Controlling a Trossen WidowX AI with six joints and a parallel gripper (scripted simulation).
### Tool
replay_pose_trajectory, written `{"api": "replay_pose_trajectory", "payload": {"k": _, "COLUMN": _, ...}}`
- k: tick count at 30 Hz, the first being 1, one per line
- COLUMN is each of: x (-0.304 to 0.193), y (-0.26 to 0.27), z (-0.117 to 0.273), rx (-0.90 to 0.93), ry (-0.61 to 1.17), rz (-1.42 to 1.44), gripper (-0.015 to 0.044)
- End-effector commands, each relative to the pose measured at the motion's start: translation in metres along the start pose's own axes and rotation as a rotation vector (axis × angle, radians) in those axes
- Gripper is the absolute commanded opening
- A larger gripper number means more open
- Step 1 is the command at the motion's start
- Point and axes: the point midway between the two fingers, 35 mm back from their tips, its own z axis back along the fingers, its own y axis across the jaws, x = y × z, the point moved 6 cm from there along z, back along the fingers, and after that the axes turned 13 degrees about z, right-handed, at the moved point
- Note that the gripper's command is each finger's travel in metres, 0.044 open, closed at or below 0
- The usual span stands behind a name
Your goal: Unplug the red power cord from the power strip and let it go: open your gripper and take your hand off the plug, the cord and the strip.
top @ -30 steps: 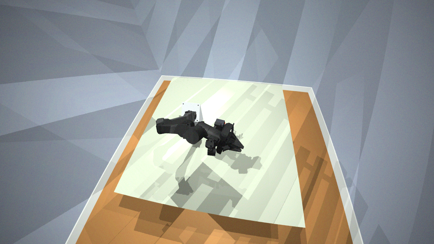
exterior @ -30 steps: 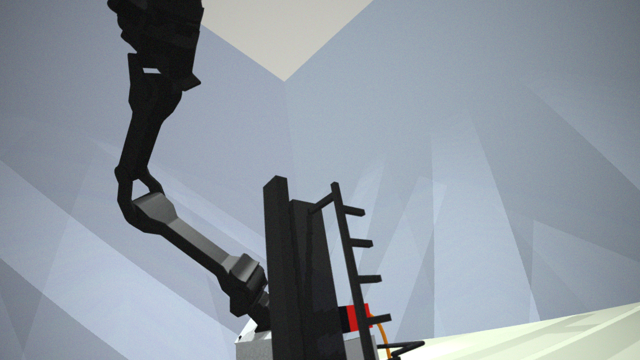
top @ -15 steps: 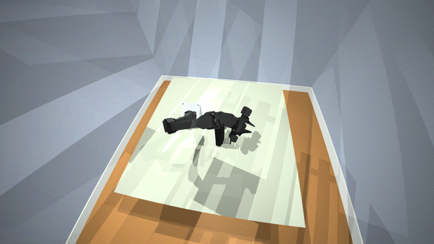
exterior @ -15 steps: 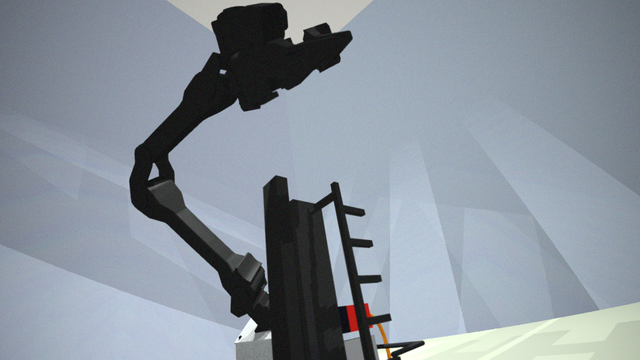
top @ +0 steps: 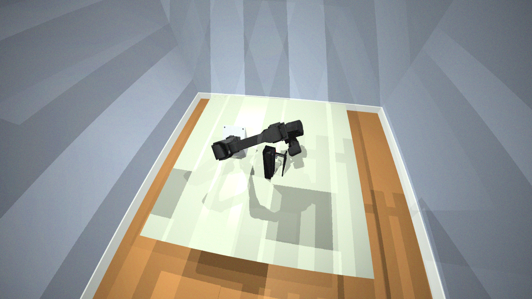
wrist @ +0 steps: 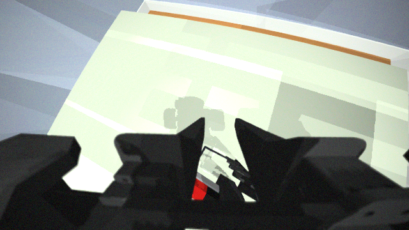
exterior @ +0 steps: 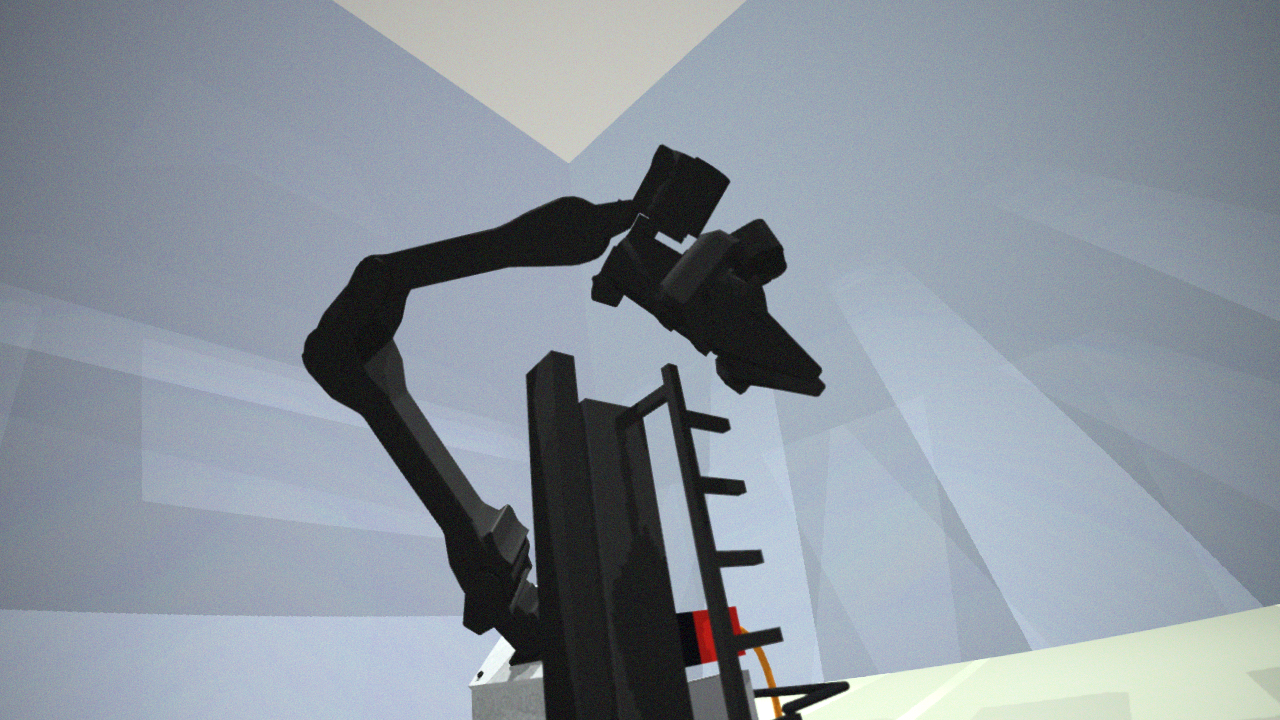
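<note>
Wrist cam first: gripper (wrist: 220, 122) squeezed partway in, narrow gap left between the tips, pinching nothing. Red plug (wrist: 199, 192) peeking out around 6 o'clock of that gap, well below the tips, no contact. Side view: plugged in low on the upright black power strip (exterior: 572, 537), orange cord (exterior: 761, 667) curling off underneath, claw hanging above the strip's top toward 1 o'clock. Pale green mat (wrist: 160, 64) farther back.
</note>
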Motion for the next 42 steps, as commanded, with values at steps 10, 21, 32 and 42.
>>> {"api": "replay_pose_trajectory", "payload": {"k": 10, "x": -0.076, "y": 0.106, "z": -0.060, "rx": 0.349, "ry": 0.478, "rz": 0.968, "gripper": 0.0160}}
{"api": "replay_pose_trajectory", "payload": {"k": 21, "x": -0.087, "y": 0.113, "z": -0.063, "rx": 0.402, "ry": 0.527, "rz": 1.064, "gripper": 0.0160}}
{"api": "replay_pose_trajectory", "payload": {"k": 32, "x": -0.092, "y": 0.104, "z": -0.061, "rx": 0.402, "ry": 0.527, "rz": 1.064, "gripper": 0.0160}}
{"api": "replay_pose_trajectory", "payload": {"k": 42, "x": -0.100, "y": 0.092, "z": -0.055, "rx": 0.402, "ry": 0.528, "rz": 1.065, "gripper": 0.0160}}
